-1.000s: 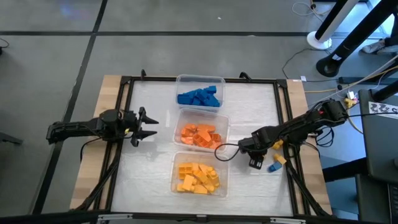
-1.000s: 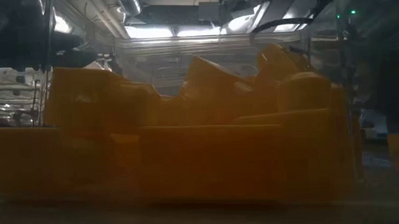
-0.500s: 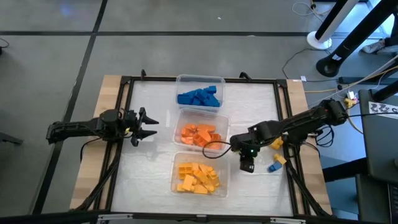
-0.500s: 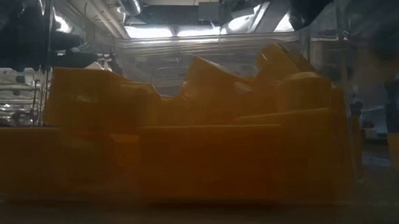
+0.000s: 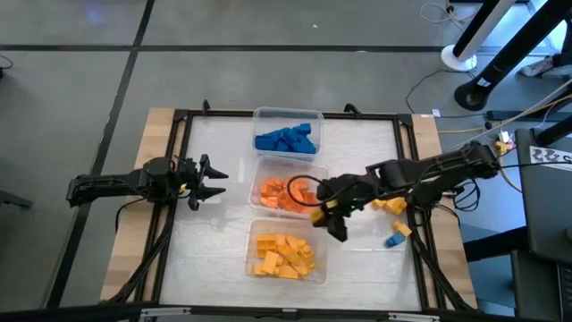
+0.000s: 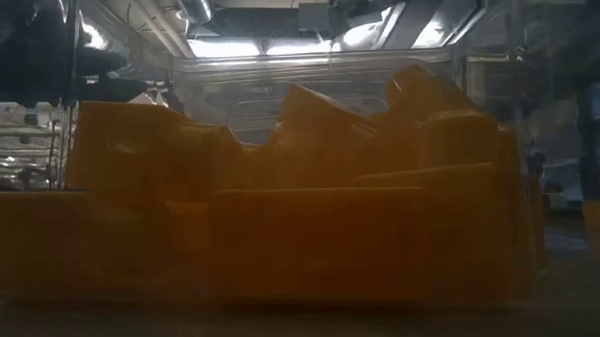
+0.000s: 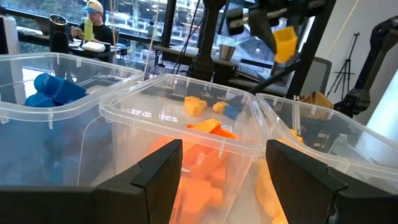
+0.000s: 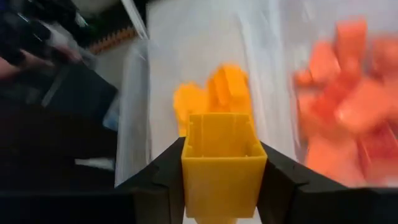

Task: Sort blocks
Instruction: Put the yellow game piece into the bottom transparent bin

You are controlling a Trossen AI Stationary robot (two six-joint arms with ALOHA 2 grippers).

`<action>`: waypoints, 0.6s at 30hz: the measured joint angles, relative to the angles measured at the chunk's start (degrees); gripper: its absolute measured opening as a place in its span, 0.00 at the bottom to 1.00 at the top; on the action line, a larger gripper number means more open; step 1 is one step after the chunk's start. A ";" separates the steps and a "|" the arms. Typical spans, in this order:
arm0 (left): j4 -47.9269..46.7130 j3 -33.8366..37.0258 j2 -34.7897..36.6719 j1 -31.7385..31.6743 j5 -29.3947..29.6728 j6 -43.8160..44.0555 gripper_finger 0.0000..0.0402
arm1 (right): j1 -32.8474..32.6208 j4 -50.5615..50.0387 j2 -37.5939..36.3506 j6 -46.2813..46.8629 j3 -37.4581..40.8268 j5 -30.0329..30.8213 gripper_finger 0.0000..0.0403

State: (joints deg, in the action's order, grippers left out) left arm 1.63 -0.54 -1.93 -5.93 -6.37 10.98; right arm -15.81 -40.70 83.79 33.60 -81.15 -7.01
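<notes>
Carrying a yellow block (image 8: 224,162), the right claw (image 5: 331,215) hangs just off the right-hand rims of the orange tub (image 5: 318,170) and the yellow tub (image 5: 323,234), fingers clamped on the block's two sides. This looks like the delivery step: next it needs to reach over the yellow tub at the table's near edge, then let go. A few loose blocks (image 5: 394,234) wait near the table's right edge. Over by the left edge the left claw (image 5: 211,182) waits, fingers spread wide, holding nothing.
</notes>
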 joint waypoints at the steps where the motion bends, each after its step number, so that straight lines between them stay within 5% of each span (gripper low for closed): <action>1: 0.00 0.00 0.00 0.00 0.00 0.00 0.55 | 0.00 2.51 0.39 -0.83 0.21 0.39 0.35; 18: 0.17 0.02 0.02 0.02 0.05 -0.02 0.55 | -1.42 18.03 14.27 -6.48 0.35 -13.67 0.39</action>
State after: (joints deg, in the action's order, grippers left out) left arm 1.80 -0.51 -1.91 -5.91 -6.32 10.96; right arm -17.23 -22.67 98.06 27.12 -80.79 -20.69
